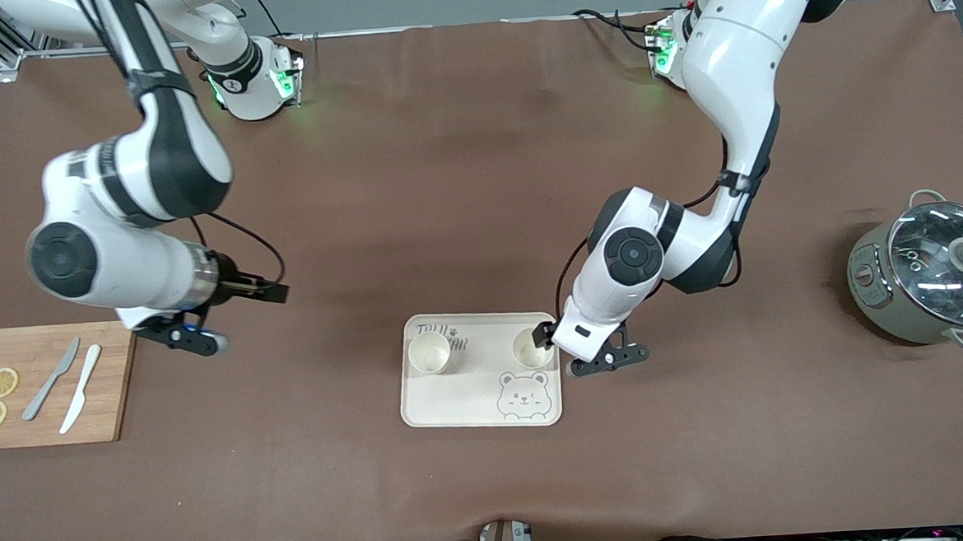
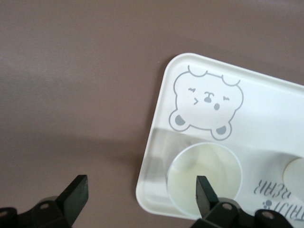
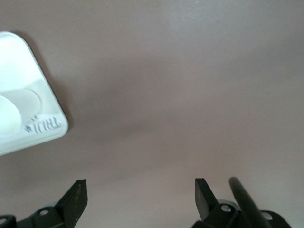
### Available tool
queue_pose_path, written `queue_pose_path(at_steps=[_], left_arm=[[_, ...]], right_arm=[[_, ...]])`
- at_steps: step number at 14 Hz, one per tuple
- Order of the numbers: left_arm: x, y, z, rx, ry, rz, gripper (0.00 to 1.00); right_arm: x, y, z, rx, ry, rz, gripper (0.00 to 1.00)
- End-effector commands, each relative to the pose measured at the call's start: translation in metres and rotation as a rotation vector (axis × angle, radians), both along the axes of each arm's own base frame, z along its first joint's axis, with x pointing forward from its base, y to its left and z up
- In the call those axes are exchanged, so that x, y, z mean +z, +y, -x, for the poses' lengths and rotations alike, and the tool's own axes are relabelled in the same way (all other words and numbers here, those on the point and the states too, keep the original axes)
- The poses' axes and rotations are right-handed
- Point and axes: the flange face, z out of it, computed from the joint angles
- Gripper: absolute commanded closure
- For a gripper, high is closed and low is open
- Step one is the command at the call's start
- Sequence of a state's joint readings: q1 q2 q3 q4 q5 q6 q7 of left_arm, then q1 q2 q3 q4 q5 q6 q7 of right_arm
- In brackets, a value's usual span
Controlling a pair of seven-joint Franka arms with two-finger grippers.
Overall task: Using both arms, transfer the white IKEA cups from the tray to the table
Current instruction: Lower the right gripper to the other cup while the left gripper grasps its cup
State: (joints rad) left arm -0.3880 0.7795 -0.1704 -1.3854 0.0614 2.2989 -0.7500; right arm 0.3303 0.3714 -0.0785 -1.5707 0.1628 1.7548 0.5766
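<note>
Both cups are on the tray (image 1: 482, 402), which sits on the worktop (image 1: 460, 181) near the front camera, roughly midway between the two arms' ends. You have one cup (image 1: 429, 354) toward the right arm's end of the tray and the other cup (image 1: 530, 349) toward the left arm's end, beside the bear face print. That spacing looks deliberate: one cup per arm, no crossing needed.

Your left end effector (image 1: 553, 343) is down at the tray's edge by its cup. In the left wrist view the fingers stand wide apart; one fingertip (image 2: 205, 192) shows in front of the cup (image 2: 204, 175), the other (image 2: 76, 192) is over bare worktop off the tray. It has hold of nothing. Judging by this, the fingers straddle the cup's wall and the tray rim, lined up for a pinch on the rim.

Your right end effector (image 1: 272, 291) hangs over bare worktop between the cutting board (image 1: 42, 384) and the tray, fingers spread, empty. The right wrist view catches only a tray corner (image 3: 28, 114), so it is not yet lined up on its cup.

The knives, lemon slices and pot (image 1: 931, 276) sit well apart from the tray.
</note>
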Motion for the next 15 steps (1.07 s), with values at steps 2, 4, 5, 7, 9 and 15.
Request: queue_pose_path(at_steps=[2, 4, 5, 7, 9, 15], left_arm=[[-0.015, -0.012, -0.002, 0.04, -0.028, 0.006, 0.1], [-0.016, -0.019, 0.003, 0.039, -0.024, 0.005, 0.16], [-0.016, -0.021, 0.004, 0.04, -0.024, 0.005, 0.18], [-0.019, -0.023, 0.007, 0.035, -0.018, 0.003, 0.25], [-0.021, -0.022, 0.007, 0.038, -0.013, 0.001, 0.46], [-0.017, -0.021, 0.006, 0.03, -0.012, -0.008, 1.0]], right_arm=[[-0.024, 0.042, -0.003, -0.091, -0.044, -0.004, 0.0], [-0.042, 0.068, -0.002, -0.128, -0.04, -0.05, 0.0], [-0.052, 0.081, -0.002, -0.142, -0.043, -0.07, 0.0], [-0.072, 0.109, 0.001, -0.174, -0.07, -0.064, 0.0], [-0.091, 0.13, 0.002, -0.193, -0.102, -0.067, 0.0], [-0.135, 0.159, 0.0, -0.225, -0.154, -0.066, 0.0]])
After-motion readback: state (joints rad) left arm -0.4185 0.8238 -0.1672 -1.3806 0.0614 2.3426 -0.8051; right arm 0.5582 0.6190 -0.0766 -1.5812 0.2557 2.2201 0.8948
